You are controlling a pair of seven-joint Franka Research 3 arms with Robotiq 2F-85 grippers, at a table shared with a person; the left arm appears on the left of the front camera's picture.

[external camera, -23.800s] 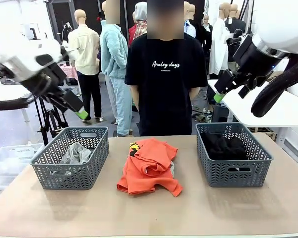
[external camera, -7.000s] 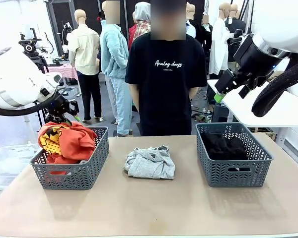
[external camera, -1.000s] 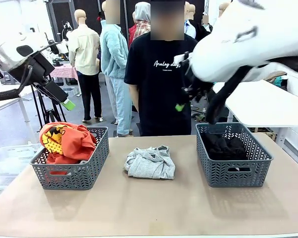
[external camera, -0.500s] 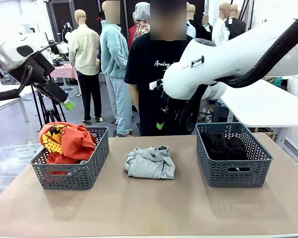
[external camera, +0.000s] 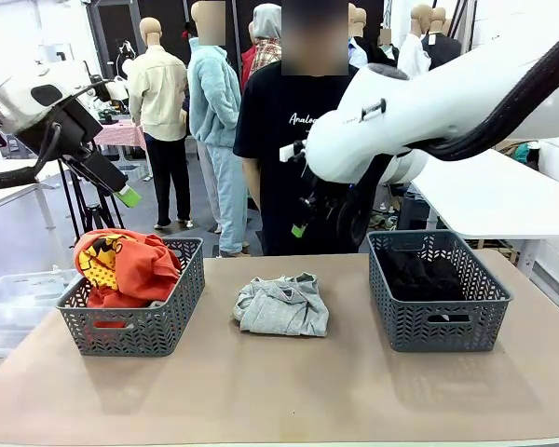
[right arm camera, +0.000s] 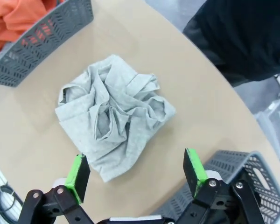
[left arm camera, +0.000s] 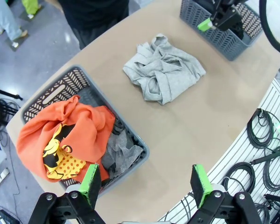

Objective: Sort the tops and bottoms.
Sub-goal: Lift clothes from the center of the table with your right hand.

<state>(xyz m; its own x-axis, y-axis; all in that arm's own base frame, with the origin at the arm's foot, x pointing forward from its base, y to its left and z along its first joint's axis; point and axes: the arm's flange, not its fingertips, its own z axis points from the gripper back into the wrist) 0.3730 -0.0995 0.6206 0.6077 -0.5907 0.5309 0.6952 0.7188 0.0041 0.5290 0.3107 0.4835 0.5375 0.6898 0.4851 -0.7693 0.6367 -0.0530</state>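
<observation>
Beige table (external camera: 261,391) surface runs across the front view, with a person in a black T-shirt (external camera: 289,140) standing at its far edge. Right end effector (right arm camera: 136,175) hangs above the table with fingers spread and nothing between them; in the front view it sits at (external camera: 303,223), above and just behind the light grey sweatshirt (external camera: 281,305). That sweatshirt lies crumpled at the table's middle, between the two baskets and apart from both, also seen at (right arm camera: 113,114) and (left arm camera: 164,73). Left end effector (left arm camera: 144,183) is likewise spread and empty, raised high over the table's left side, seen at (external camera: 121,191). Below it stands the left grey basket (external camera: 130,326), holding the orange T-shirt (external camera: 129,268) with its yellow print, heaped above the rim; the wrist view shows the mottled darker grey piece (left arm camera: 119,149) lying beside it in the same basket. Right grey basket (external camera: 438,317) holds the black bottoms (external camera: 419,272)
</observation>
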